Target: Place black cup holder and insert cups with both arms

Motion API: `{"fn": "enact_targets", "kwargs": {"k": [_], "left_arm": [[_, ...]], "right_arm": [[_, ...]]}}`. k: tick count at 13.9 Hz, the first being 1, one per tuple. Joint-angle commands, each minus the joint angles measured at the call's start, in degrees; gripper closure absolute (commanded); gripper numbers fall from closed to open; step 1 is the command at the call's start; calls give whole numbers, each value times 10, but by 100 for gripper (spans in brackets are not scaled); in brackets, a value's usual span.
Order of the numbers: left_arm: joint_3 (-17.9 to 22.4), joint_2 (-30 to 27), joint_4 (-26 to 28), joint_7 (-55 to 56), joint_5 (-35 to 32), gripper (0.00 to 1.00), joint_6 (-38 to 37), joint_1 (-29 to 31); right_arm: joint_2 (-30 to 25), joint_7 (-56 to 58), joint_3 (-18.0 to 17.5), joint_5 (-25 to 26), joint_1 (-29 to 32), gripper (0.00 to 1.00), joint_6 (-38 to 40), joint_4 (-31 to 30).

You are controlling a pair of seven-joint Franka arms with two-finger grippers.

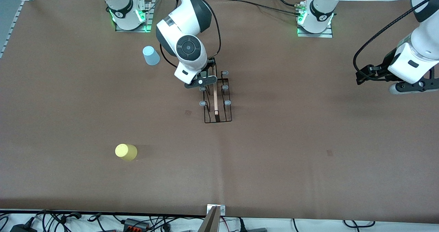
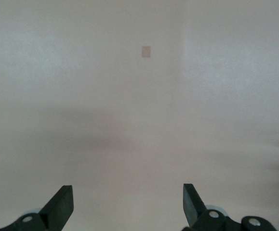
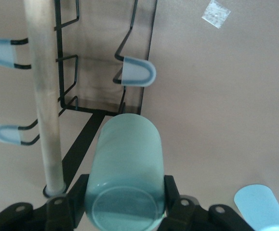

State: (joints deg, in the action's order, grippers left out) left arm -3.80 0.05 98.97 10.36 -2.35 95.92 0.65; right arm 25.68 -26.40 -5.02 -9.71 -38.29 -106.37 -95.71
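On the brown tabletop (image 1: 274, 139), the yellow cup (image 1: 126, 152) stands by itself, well apart from the right hand and much nearer to the front camera than it. It is toward the right arm's end of the tabletop.

The light blue cup (image 1: 151, 55) stands close to the right arm's base. It is near the right hand, on the side toward the right arm's end of the tabletop. In the right wrist view, the rim of this cup (image 3: 262, 207) peeks in at one corner.

The right hand (image 1: 200, 82) is over the end of the black cup holder (image 1: 217, 100) that is closer to the robot bases. Its two fingers (image 3: 175, 195) squeeze the pale green cup (image 3: 125, 178) from both sides. The cup lies tipped over in the hand, with its flat bottom facing the wrist camera. It is just beside the holder's wooden handle (image 3: 43, 96). One peg (image 3: 138, 72) with a pale grey-blue tip sits a little past the cup.

The black cup holder stands in the middle of the tabletop, right under the right hand.

The left hand (image 1: 410, 85) waits over the left arm's end of the tabletop, well apart from the holder. In the left wrist view, the left hand (image 2: 128, 207) has its fingers spread wide with nothing between them, over bare tabletop (image 2: 139, 120).
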Motion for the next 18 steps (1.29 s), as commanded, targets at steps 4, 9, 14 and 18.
{"fn": "enact_targets", "kwargs": {"k": [4, 9, 14, 18], "left_arm": [[56, -32, 25, -9, -8, 0, -1, -53], [43, -33, 21, -2, -7, 0, -20, -56], [44, -29, 19, -4, -6, 0, 2, -51], [47, -26, 18, -2, -7, 0, 2, -43]], "right_arm": [[17, -50, 7, -5, 1, 0, -10, 35], [-12, -70, 78, 7, 63, 0, 6, 66], [77, -54, 125, 21, 171, 0, -24, 132], [148, 68, 126, 22, 232, 0, -53, 195]]}}
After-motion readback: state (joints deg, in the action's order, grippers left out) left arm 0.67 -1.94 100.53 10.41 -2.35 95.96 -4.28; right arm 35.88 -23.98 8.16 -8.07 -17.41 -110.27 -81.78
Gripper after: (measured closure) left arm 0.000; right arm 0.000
